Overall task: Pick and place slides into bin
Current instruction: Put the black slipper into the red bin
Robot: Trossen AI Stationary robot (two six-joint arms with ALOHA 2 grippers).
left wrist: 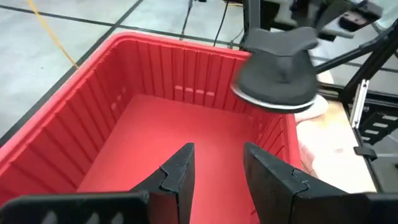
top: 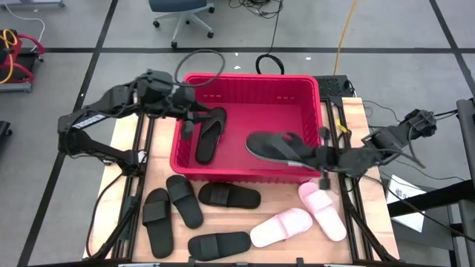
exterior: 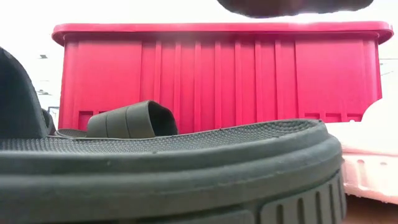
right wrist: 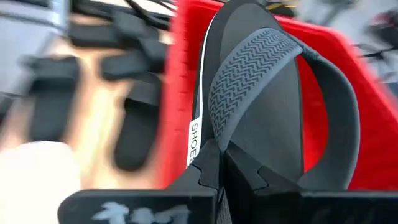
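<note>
The left gripper (top: pixel 191 113) hangs over the left end of the red ribbed bin (top: pixel 252 87), fingers a little apart, holding nothing. One black slide (top: pixel 210 135) lies inside. The right gripper (top: pixel 323 157) pinches a soft black slide (top: pixel 280 146) at its right end, long way pointing left, over the bin.

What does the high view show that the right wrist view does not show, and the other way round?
Only the high view shows both arms, the left gripper open over the bin's left part, a black slide lying inside, and the two pink slides on the table. Only the right wrist view shows the right gripper shut on the held slide's edge, with the strap's zigzag pattern. Both show the red bin and the held black slide above it.
</note>
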